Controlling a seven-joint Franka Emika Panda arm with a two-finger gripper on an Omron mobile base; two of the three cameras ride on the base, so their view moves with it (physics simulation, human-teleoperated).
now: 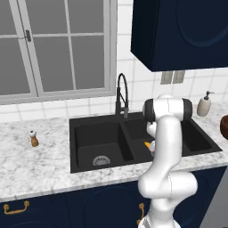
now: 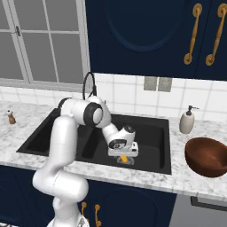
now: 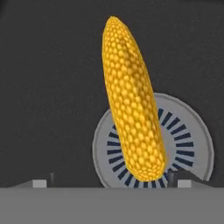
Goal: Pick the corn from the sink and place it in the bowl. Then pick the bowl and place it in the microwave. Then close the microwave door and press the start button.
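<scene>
My claw [image 2: 124, 158] hangs low inside the right basin of the black sink [image 1: 84, 133], its jaws spread wide apart with nothing gripped between them. Directly under it lies the corn [image 3: 131, 105], a slim yellow cob resting on the basin floor with its thicker end over the round metal drain [image 3: 192, 148] and its tapered tip pointing away from me. My two fingertips [image 3: 39, 183] just show at the bottom edge of the hand view, one on either side of the cob's near end, not touching it as far as I can tell. From the right base view a bit of orange-yellow peeks out just below my hand. The bowl [image 2: 207, 156], deep and reddish-brown, stands on the marble counter [image 1: 40, 160] to the right of the sink, well apart from the corn. A soap dispenser [image 2: 186, 120] sits behind it near the tiled wall, and the black arched faucet [image 1: 121, 95] rises at the back of the sink. A small pepper shaker [image 1: 33, 139] stands on the counter to the left.
</scene>
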